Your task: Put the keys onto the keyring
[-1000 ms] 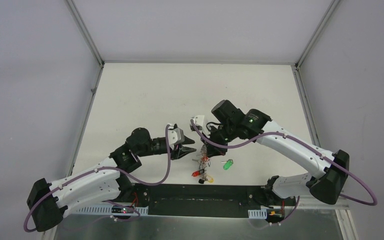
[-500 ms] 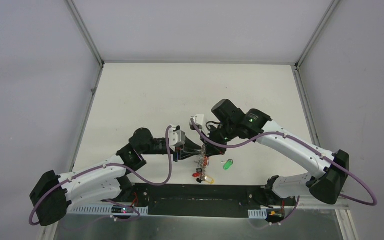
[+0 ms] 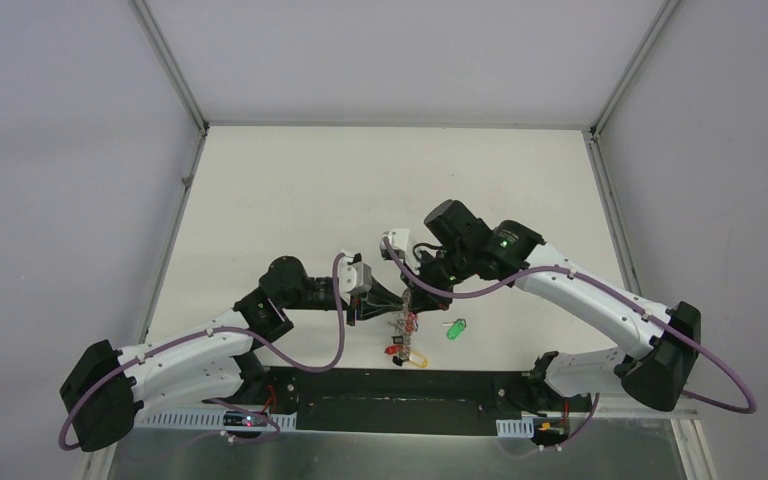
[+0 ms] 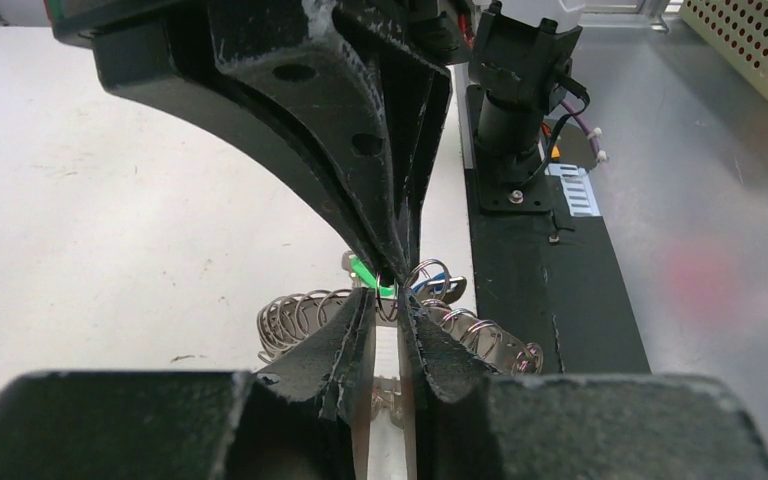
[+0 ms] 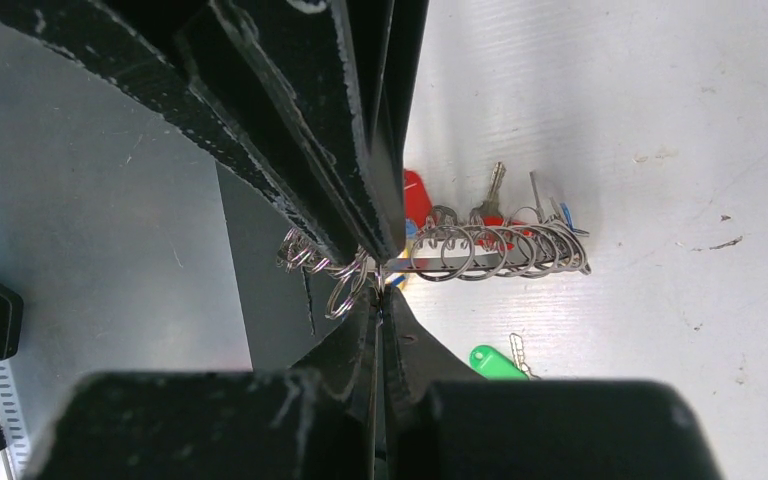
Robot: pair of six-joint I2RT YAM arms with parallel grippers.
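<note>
The right gripper (image 5: 382,285) is clamped tight, its tips pinching the flat band of the keyring (image 5: 500,250). From there the silvery coil of small rings runs out over the worktop (image 3: 290,200). The left gripper (image 4: 392,305) meets it tip to tip from the opposite side. Only a thin slit shows between its fingers (image 4: 345,345), and a loop of the ring sits right at the tips. I cannot tell whether they are actually gripping that wire or just bracketing it.

From above, both grippers overlap the ring, so the contact point itself is hidden and the ring reads only as a small tangle below them. The two wrist views are mostly filled by black finger bodies.

A red tag (image 5: 415,195) hangs off the ring, with a sliver of a blue tag (image 5: 409,228) beside it, too covered to place exactly. A yellow tag (image 3: 417,360) trails nearest the black base strip (image 3: 390,385). The green-tagged key (image 3: 456,328) lies apart on the worktop to the ring's right, partly hidden behind the gripper in the right wrist view.
</note>
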